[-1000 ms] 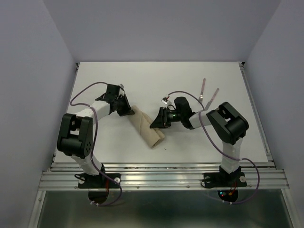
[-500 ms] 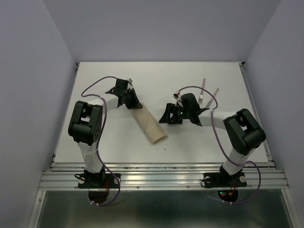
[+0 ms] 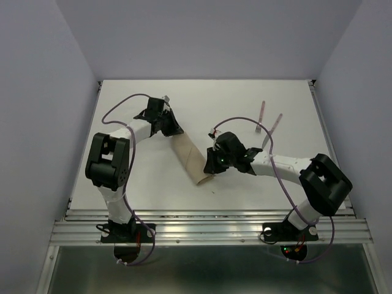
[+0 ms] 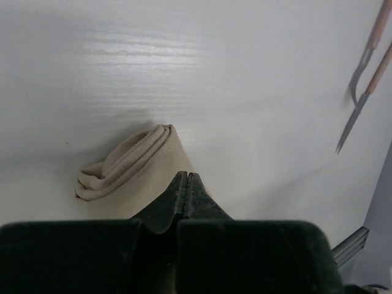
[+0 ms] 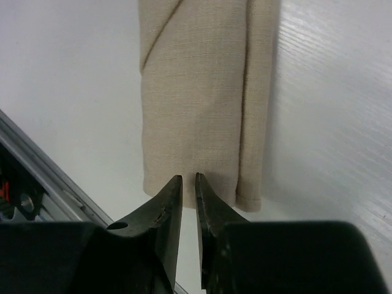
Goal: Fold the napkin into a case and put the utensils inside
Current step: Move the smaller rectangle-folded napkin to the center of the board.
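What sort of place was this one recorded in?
Probably a robotics lab test cell: a white table boxed in by plain grey walls, with the left arm and right arm mounted on an aluminium rail at its near edge. Only a folded napkin, a fork and a knife suggest dining.

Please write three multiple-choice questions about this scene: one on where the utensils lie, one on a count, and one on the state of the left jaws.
1. Where do the fork and the knife lie relative to the case?
A) inside it
B) stacked on top of it
C) on the bare table, apart from it

2. How many utensils are in view?
A) two
B) three
C) five

3. How do the left jaws stand?
A) wide open
B) shut
C) closed on the fork

Answers:
1 C: both lie on the white top, away from the cloth.
2 A: one fork and one knife show.
3 B: the left wrist view shows the tips meeting.
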Robot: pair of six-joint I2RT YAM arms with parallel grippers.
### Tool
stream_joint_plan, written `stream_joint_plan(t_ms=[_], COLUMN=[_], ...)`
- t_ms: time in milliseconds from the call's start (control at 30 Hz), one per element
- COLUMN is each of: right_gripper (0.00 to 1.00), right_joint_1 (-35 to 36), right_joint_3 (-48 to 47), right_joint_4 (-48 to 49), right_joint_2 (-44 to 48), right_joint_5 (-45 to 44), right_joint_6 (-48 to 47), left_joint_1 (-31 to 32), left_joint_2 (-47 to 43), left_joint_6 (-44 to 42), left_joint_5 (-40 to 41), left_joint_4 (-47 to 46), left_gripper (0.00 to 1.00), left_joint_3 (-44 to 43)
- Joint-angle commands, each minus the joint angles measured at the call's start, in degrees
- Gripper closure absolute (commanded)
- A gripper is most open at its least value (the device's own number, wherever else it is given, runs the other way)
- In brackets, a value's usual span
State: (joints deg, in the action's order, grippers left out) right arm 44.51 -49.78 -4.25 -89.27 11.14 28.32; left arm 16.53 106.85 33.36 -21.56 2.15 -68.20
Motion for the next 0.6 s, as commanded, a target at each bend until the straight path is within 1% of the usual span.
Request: stream_joint_plan(t_ms=[0, 67, 100, 167, 200, 333, 433, 567], right_gripper=[0.81, 0.83, 0.83, 0.85, 0.85, 0.87, 0.88, 0.87], right_joint_1=[0.2, 0.2, 0.2, 0.2, 0.2, 0.7, 1.4, 2.7], right_joint_3=[-2.0, -2.4, -2.3, -2.1, -2.0, -2.3, -3.8, -5.0], right_joint_4=[-0.9, -2.4, -3.0, -3.2, -3.0, -1.7, -2.9, -2.9], right_joint_2=[-3.4, -6.6, -7.7, -7.7, -7.1, -2.8, 0.0, 0.6], right_joint_5=[-3.8, -7.4, -10.7, -13.4, -13.4, -7.3, -6.7, -4.9], right_joint_6=[0.4, 0.2, 0.1, -0.5, -1.4, -3.1, -3.1, -2.1], left_joint_1=[0.3, 0.3, 0.3, 0.3, 0.3, 1.5, 1.7, 1.7], left_joint_2=[-9.1, -9.9, -10.2, -10.3, -10.5, -8.6, -8.2, -7.0], left_joint_6=[-0.2, -0.6, -1.1, -1.5, -1.7, -3.7, -3.2, -2.8], left_joint_5=[1.8, 2.1, 2.2, 2.3, 2.3, 3.2, 4.4, 5.5], left_joint_4=[1.4, 2.8, 3.0, 3.6, 3.5, 4.0, 3.3, 2.4], left_gripper=[1.0, 1.0, 1.0, 1.0, 1.0, 1.0, 1.0, 1.0], left_joint_3=[0.4, 0.7, 1.0, 2.4, 3.0, 5.3, 7.0, 7.9])
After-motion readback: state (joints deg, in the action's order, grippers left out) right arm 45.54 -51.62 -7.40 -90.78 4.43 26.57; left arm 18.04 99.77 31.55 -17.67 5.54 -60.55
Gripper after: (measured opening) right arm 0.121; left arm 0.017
